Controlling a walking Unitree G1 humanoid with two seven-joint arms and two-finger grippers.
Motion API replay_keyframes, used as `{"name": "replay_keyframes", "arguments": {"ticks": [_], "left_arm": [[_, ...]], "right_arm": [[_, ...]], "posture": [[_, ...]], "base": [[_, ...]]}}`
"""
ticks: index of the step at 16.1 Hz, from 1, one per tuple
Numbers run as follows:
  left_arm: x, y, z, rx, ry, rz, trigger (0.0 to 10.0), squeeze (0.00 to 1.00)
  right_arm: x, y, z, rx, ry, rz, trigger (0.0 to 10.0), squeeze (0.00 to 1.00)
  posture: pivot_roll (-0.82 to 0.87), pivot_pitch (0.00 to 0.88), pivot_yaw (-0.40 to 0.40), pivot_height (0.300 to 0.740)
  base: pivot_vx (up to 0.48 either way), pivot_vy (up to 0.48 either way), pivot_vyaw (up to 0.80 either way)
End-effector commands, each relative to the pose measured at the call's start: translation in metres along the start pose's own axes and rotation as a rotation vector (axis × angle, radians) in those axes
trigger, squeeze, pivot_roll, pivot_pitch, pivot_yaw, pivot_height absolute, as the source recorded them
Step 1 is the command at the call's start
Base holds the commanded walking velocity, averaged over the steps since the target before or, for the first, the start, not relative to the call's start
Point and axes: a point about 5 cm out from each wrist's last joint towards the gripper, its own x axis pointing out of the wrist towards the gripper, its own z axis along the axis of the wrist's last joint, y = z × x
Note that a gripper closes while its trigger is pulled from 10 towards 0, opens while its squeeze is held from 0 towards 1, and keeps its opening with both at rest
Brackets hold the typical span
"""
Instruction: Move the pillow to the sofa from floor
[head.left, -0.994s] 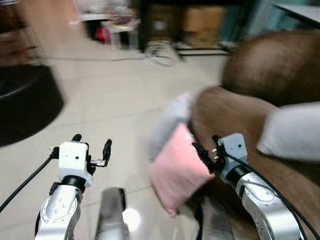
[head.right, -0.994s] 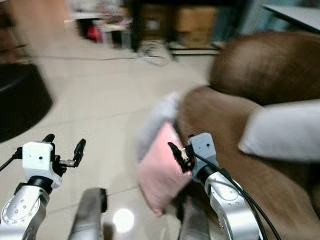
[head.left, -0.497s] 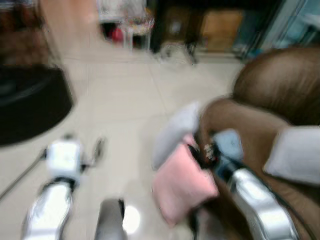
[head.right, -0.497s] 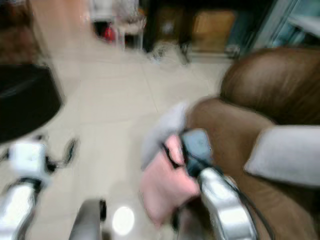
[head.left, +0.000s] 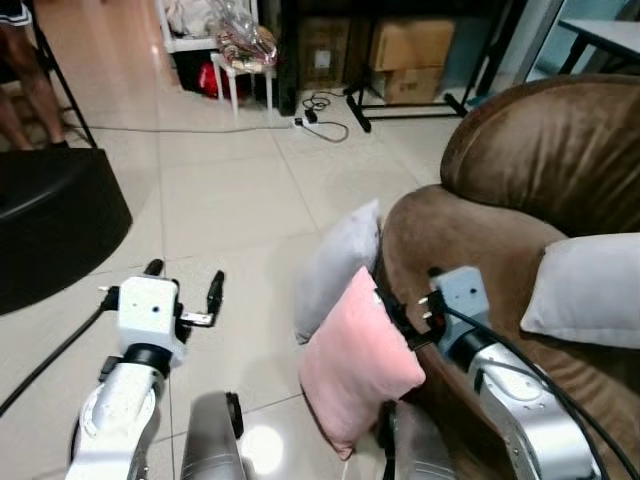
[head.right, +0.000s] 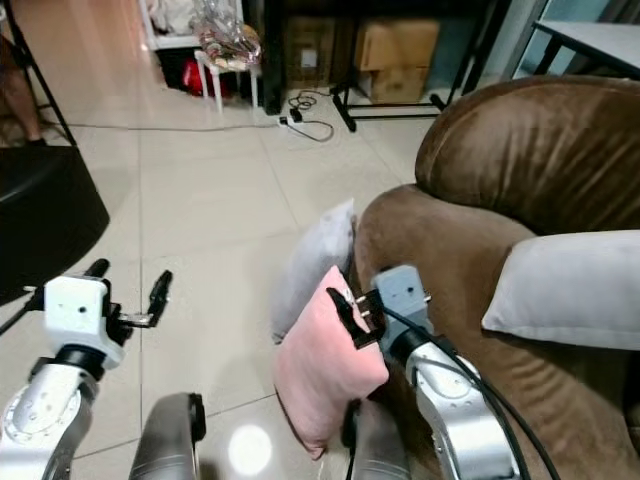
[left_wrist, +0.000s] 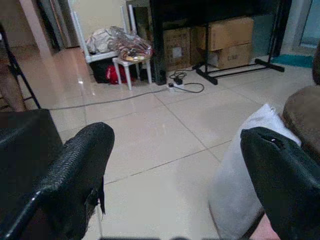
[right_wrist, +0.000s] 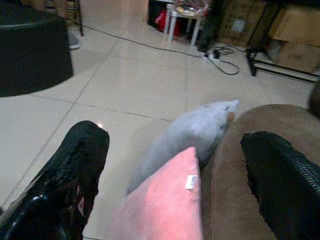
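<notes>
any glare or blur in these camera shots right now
Left eye view: sharp, with a bright lamp glare on the floor tile near the pink pillow. Right wrist view: the right tool fingers loom close and soft, the pillow edge blurred.

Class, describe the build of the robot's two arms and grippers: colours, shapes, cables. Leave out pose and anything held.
Both arms are silver metallic segments with rounded joints and black collars at the wrists. The left gripper has a white boxy housing and two long black fingers; a black cable trails from it. The right gripper has a pale blue-grey boxy housing, black fingers and black cables running back along the arm. In the wrist views, the fingers show textured black pads.
</notes>
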Motion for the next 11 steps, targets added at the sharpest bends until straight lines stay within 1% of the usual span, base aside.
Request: {"name": "replay_keyframes", "arguments": {"ticks": [1, 2, 3, 4, 5, 6, 8, 9, 10, 11], "left_arm": [[0.002, 0.001, -0.004, 0.010, 0.021, -0.009, 10.0, 0.90], [0.005, 0.003, -0.004, 0.015, 0.021, -0.018, 10.0, 0.90], [0.007, 0.004, -0.005, 0.015, 0.023, -0.018, 10.0, 0.90], [0.009, 0.007, -0.006, 0.017, 0.025, -0.019, 10.0, 0.90], [0.010, 0.011, -0.007, 0.024, 0.030, -0.024, 10.0, 0.90], [0.010, 0.016, -0.008, 0.029, 0.034, -0.024, 10.0, 0.90], [0.009, 0.027, -0.008, 0.052, 0.044, -0.042, 10.0, 0.90], [0.010, 0.030, -0.008, 0.058, 0.045, -0.052, 10.0, 0.91], [0.010, 0.031, -0.007, 0.060, 0.043, -0.060, 10.0, 0.91], [0.012, 0.031, -0.006, 0.062, 0.042, -0.087, 10.0, 0.91]], "right_arm": [[0.005, -0.003, -0.004, 0.019, 0.025, -0.006, 10.0, 1.00], [0.010, -0.007, -0.010, 0.039, 0.062, -0.036, 10.0, 1.00], [0.013, -0.010, -0.014, 0.070, 0.076, -0.054, 10.0, 1.00], [0.016, -0.013, -0.020, 0.116, 0.096, -0.085, 10.0, 1.00], [0.019, -0.014, -0.026, 0.163, 0.111, -0.105, 10.0, 1.00], [0.020, -0.016, -0.031, 0.188, 0.122, -0.122, 10.0, 1.00], [0.025, -0.020, -0.040, 0.213, 0.142, -0.149, 10.0, 1.00], [0.028, -0.022, -0.042, 0.216, 0.149, -0.164, 10.0, 1.00], [0.031, -0.023, -0.044, 0.210, 0.160, -0.161, 10.0, 1.00], [0.038, -0.024, -0.046, 0.198, 0.175, -0.164, 10.0, 1.00]], "posture": [[0.00, 0.000, -0.049, 0.511], [0.01, 0.000, -0.049, 0.496], [0.02, 0.000, -0.053, 0.486], [0.02, 0.000, -0.052, 0.476], [0.03, 0.000, -0.050, 0.466], [0.03, 0.000, -0.050, 0.456], [0.04, 0.000, -0.048, 0.431], [0.04, 0.000, -0.048, 0.421], [0.05, 0.000, -0.049, 0.421], [0.05, 0.000, -0.050, 0.421]], "base": [[0.000, 0.000, 0.00], [0.000, 0.000, 0.00], [0.000, 0.000, 0.00], [0.000, 0.000, 0.00], [0.000, 0.000, 0.00], [0.000, 0.000, 0.00], [0.000, 0.000, 0.00], [0.000, 0.000, 0.00], [0.000, 0.000, 0.00], [0.000, 0.000, 0.00]]}}
